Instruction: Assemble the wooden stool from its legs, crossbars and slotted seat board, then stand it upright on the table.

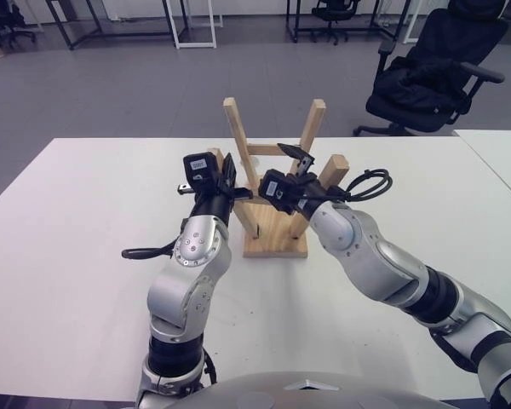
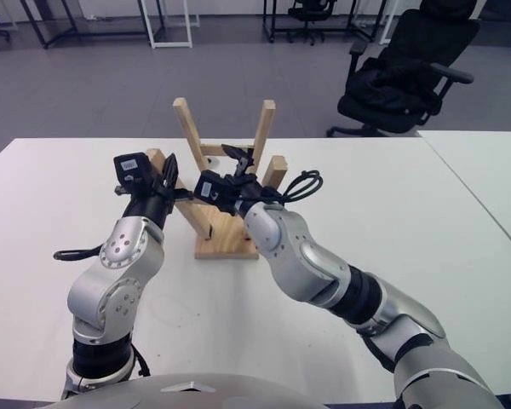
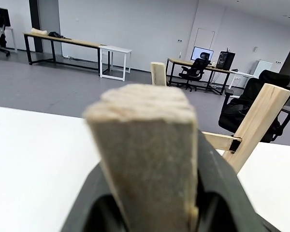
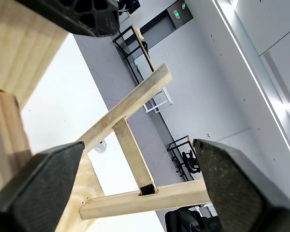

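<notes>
L gripper (image 1: pixel 228 175) is clamping near-left leg (image 3: pixel 146 145); R gripper (image 1: pixel 301 170) is gaping wide, near-right leg (image 1: pixel 334 169) slanting up just beside it.

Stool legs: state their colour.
The stool legs are pale, unpainted wood, clearest in the left eye view.

The left end effector (image 1: pixel 227 172) covers the middle of the held leg (image 3: pixel 147 145), blurred close up and cut off by the picture's edge. The right arm (image 1: pixel 366 256) hides the middle of the leg (image 1: pixel 334 169) nearest the surface's (image 1: pixel 85 213) right edge.
</notes>
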`<state>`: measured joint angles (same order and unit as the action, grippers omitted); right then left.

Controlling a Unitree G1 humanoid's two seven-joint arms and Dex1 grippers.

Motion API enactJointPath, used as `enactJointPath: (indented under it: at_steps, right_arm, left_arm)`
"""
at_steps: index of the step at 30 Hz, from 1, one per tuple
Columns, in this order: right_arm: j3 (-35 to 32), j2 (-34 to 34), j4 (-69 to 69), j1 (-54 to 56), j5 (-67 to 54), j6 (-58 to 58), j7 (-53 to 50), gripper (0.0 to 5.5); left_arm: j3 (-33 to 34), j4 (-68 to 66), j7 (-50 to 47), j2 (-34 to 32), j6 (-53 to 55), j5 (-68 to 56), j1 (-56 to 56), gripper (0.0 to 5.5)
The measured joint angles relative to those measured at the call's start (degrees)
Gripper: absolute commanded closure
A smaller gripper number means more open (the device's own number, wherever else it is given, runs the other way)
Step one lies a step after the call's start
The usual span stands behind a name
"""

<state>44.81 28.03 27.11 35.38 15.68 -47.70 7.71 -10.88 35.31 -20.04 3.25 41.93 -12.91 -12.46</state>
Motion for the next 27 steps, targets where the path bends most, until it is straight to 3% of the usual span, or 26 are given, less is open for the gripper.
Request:
enactJointPath:
  at_steps: [4,9,15,25,27]
  right_arm:
    - [-2.0,-1.53,-1.36,-1.54,2.03,3.11,0.67,1.27]
    - [-2.43,-3.26,-1.8,-2.8,2.88,4.49,3.45,1.27]
    - [-5.05,-5.31,-2.38,-5.2,4.77,5.8,5.65,1.27]
    - [-8.3,-8.04,-3.86,-6.93,7.39,8.56,7.9,1.27]
    - [-8.81,-8.52,-4.04,-6.93,7.54,8.72,8.35,1.27]
  left_arm:
    - [-0.07,-1.24,1.69,0.07,-0.61,0.36,-1.36,4.47]
    - [5.33,1.23,4.49,-0.17,-0.48,-2.49,2.28,4.47]
    - [1.84,5.42,4.52,-0.37,-0.62,-2.01,6.73,4.47]
    - [-0.06,2.42,4.47,-0.3,1.05,1.33,2.16,4.47]
    - [0.37,2.07,4.51,-0.04,2.17,1.4,1.15,3.89]
